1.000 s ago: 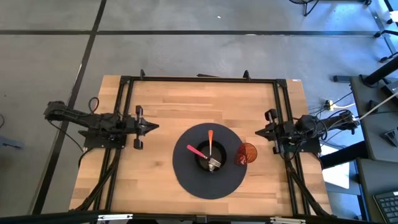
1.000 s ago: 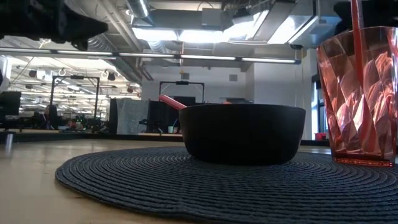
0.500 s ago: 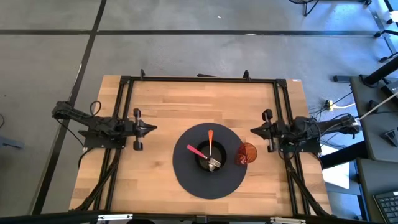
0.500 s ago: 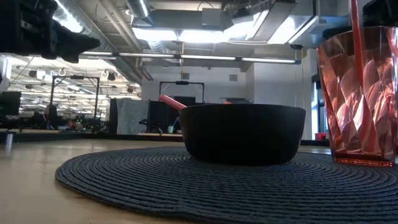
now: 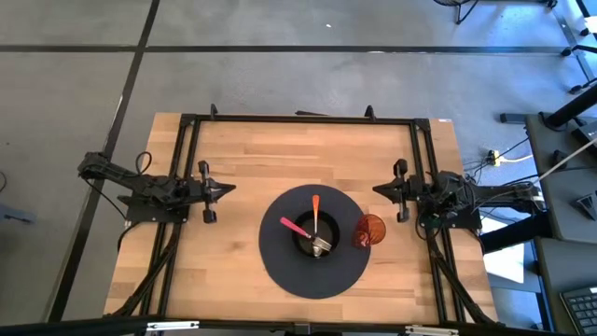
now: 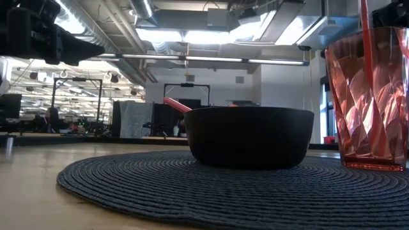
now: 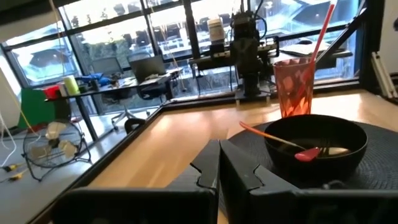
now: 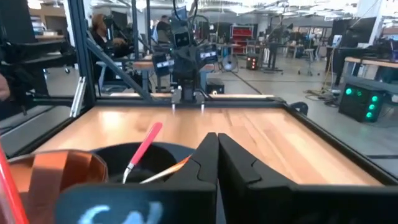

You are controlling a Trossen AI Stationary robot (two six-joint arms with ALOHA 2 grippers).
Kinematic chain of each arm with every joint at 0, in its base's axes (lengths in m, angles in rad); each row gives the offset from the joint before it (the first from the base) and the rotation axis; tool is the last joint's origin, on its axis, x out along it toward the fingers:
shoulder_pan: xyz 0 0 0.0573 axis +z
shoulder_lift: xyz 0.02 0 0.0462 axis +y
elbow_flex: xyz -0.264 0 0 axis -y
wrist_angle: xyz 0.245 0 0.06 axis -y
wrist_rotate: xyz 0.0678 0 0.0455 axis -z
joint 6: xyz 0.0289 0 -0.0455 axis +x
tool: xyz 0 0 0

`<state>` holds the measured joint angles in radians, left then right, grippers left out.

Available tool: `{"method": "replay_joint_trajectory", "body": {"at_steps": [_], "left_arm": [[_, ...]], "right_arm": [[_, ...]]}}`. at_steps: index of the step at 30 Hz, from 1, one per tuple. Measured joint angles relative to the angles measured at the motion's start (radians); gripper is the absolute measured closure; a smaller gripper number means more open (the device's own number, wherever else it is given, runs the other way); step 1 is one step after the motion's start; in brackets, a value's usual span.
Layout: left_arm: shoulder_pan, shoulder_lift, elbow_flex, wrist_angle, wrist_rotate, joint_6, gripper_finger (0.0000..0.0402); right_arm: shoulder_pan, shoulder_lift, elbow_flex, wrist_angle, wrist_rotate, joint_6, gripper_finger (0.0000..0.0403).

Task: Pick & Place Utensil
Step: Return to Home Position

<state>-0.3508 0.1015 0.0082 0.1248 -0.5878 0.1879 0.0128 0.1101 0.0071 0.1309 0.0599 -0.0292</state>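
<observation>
A black bowl (image 5: 315, 241) stands on a round dark placemat (image 5: 280, 266) in the table's middle. In the bowl lie an orange-handled utensil (image 5: 315, 207) and a pink one (image 5: 291, 226), both with silvery heads (image 5: 323, 246); the handles lean on the rim. A red faceted tumbler (image 5: 369, 230) stands on the mat's right edge with a red stick (image 6: 365, 25) in it. My left gripper (image 5: 230, 189) is shut at the left rail and points at the mat. My right gripper (image 5: 377, 191) is shut at the right rail, facing it. Both hold nothing.
Black frame rails (image 5: 189, 159) run along the table's left, right and far sides. Bare wood lies between each gripper and the mat and along the far side. Desks, equipment and a seated person (image 8: 99, 31) show in the room beyond.
Both grippers have sunk a little and stayed shut. The left one has drawn back slightly toward the table's left edge. The right one has swung toward the far edge and now points straight across at the left arm. The bowl, utensils and tumbler have not moved.
</observation>
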Motion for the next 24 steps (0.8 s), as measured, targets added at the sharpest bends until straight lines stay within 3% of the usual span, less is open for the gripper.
{"method": "replay_joint_trajectory", "body": {"at_steps": [10, 24], "left_arm": [[0.0, 0.002, 0.0, 0.006, 0.003, 0.008, 0.04], [0.0, 0.002, 0.0, 0.006, 0.004, 0.008, 0.04]], "right_arm": [[0.0, 0.0, 0.0, 0.006, -0.001, 0.0, 0.0367], [0.0, 0.0, 0.0, 0.006, -0.001, -0.004, 0.0363]]}}
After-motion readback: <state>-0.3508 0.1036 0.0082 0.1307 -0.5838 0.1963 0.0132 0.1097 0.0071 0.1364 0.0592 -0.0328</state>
